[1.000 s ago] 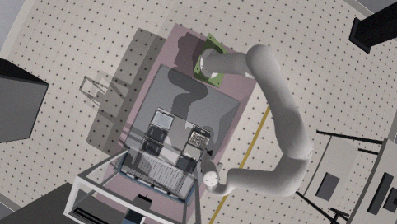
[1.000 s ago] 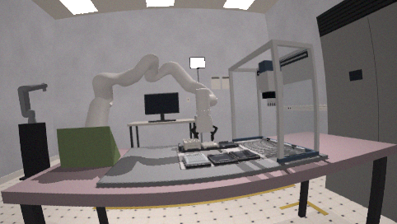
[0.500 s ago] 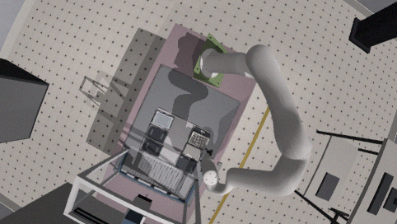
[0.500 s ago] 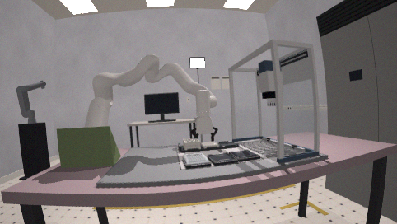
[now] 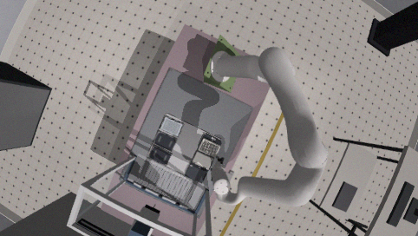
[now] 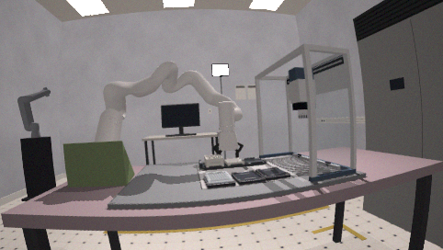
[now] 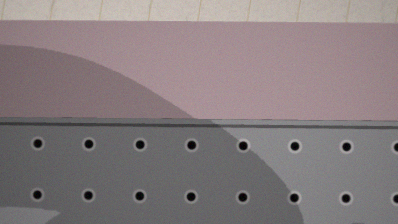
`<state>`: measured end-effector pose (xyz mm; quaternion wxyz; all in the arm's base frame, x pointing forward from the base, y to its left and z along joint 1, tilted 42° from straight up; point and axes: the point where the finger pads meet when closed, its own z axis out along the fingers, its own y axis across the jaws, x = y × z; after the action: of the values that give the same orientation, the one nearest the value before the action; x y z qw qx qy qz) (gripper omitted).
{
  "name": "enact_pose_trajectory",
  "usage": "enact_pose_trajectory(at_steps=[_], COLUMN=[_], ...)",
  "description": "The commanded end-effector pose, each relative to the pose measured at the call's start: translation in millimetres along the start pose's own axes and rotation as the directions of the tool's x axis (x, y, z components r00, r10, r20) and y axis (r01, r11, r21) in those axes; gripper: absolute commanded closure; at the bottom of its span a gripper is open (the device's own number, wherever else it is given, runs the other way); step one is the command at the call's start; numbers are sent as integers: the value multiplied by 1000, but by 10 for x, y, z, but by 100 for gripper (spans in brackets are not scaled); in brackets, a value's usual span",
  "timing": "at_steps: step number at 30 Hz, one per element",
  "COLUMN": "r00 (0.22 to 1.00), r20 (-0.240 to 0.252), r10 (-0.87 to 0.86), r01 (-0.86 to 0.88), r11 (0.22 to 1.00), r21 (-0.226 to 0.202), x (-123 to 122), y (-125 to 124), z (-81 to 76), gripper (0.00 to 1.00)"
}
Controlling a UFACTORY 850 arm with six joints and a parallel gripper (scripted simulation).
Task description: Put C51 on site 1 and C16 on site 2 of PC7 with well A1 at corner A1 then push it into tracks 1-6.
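- Carrier PC7 (image 6: 248, 175) lies left of my gripper (image 6: 228, 150), on the counter (image 6: 276, 202) before the rails.
- My gripper hangs released, empty, low beside the carrier, on the side away from the nest row.
- I should push the carrier sideways toward the nest row to line it up with its tracks.

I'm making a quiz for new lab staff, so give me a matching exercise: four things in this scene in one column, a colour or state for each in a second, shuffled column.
Things:
1. pincer
2. table
3. wedge block
4. monitor

Colours or states:
a. green
b. black
c. open, holding nothing
d. pink

Pairs: 1-c, 2-d, 3-a, 4-b
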<state>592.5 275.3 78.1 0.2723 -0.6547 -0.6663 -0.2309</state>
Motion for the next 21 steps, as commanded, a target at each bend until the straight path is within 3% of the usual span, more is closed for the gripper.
enact_pose_trajectory(at_steps=[1,21], r00=[1000,1000], r20=[0,0], r10=[-1,-1], r01=[1,1], r11=[1000,1000], r21=[-2,-2], x=[3,-77], y=[9,9], z=[-9,-9], gripper=[0,0])
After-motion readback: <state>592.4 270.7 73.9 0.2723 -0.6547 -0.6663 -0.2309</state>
